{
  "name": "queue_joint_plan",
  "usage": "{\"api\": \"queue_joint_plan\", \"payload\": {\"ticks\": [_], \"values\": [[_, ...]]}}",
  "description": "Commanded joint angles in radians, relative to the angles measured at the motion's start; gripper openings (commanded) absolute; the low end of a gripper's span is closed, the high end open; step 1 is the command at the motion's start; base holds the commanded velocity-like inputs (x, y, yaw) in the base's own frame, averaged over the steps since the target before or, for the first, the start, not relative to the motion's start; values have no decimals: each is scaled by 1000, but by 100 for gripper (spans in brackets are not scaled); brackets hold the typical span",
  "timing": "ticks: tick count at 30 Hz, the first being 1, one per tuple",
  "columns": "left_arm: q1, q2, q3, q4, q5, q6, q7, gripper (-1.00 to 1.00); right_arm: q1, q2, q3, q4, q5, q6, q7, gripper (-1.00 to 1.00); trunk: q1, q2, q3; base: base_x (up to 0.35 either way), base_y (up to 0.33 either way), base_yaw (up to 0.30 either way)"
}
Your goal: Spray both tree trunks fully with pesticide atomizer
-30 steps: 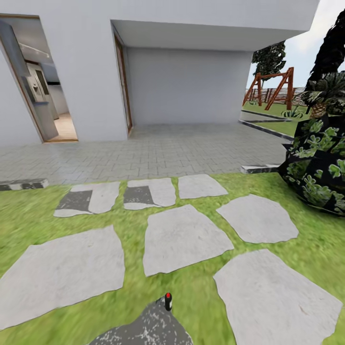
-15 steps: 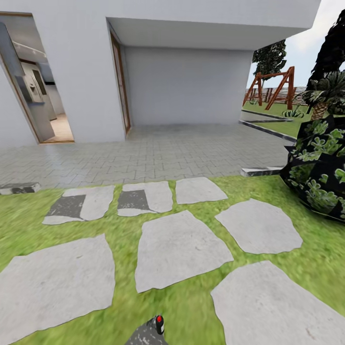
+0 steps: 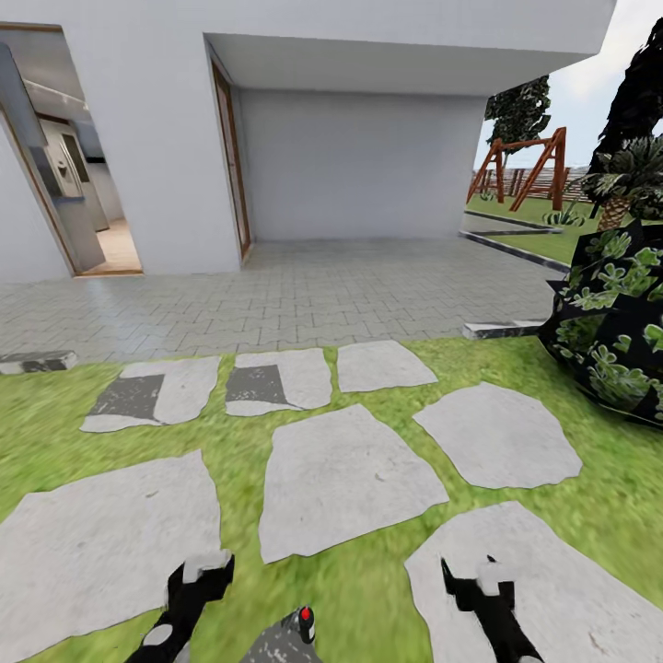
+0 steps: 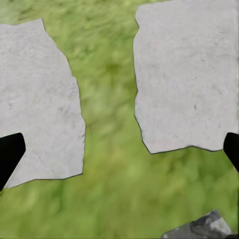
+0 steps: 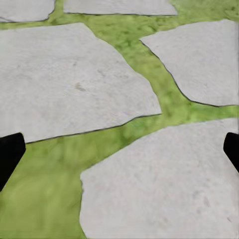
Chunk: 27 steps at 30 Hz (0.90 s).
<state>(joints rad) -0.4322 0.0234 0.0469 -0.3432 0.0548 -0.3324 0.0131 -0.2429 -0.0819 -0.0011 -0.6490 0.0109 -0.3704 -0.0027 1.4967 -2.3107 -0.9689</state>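
The robot faces the white house [image 3: 368, 110] across a green lawn [image 3: 368, 571] laid with pale stepping stones [image 3: 345, 479], and a thick-trunked palm and tall dark trees show at the right. A small dark object with a red tip [image 3: 306, 624], too small to name, stands at the lawn's near edge on a grey speckled patch [image 3: 281, 645], between the two grippers and nearer the left one. The left gripper [image 3: 204, 573] hangs over the near corner of a large stone, its black fingers [image 4: 10, 154] spread wide with only grass and stone between them; it holds and touches nothing. The right gripper [image 3: 474, 580] hangs over the edge of another stone, its fingers [image 5: 10, 154] likewise set wide apart and empty. A broad-leaved dark bush [image 3: 612, 322] sits at the lawn's right edge, a grey paved terrace [image 3: 295, 299] runs along the lawn's far edge, and a wooden swing frame [image 3: 520, 170] stands far behind on the right.
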Motion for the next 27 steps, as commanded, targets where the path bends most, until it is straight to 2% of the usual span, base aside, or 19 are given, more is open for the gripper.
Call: {"api": "queue_joint_plan", "payload": {"ticks": [1,2,3,4,8,13,17,27], "values": [[-10,0,-1,-1,5,1,1,100,-14,0,0,-12,1,5,0,100,0,0,-1,0,0,0],[-26,-1,-2,-3,4,7,1,100,-46,1,0,-27,1,30,-1,100,0,0,-1,0,0,0],[-48,-2,-3,-5,-5,13,1,100,-110,1,0,-37,1,92,-1,100,0,0,-1,0,0,0],[-58,-2,-3,-5,-12,14,1,100,-148,2,0,-38,1,132,-1,100,0,0,-1,0,0,0],[-70,3,-5,-3,-30,18,0,100,-229,1,0,-32,-3,239,4,100,0,0,-1,0,0,0],[-68,3,-8,-4,-39,16,0,100,-249,2,5,-27,-2,267,8,100,0,0,-1,0,0,0],[-67,6,-7,-3,-67,17,-1,100,-252,4,6,-23,1,273,7,100,0,0,-1,0,0,-60],[-70,4,-7,-4,-74,15,-1,100,-253,0,3,-26,0,274,7,100,0,0,-1,0,-167,-265]]}}
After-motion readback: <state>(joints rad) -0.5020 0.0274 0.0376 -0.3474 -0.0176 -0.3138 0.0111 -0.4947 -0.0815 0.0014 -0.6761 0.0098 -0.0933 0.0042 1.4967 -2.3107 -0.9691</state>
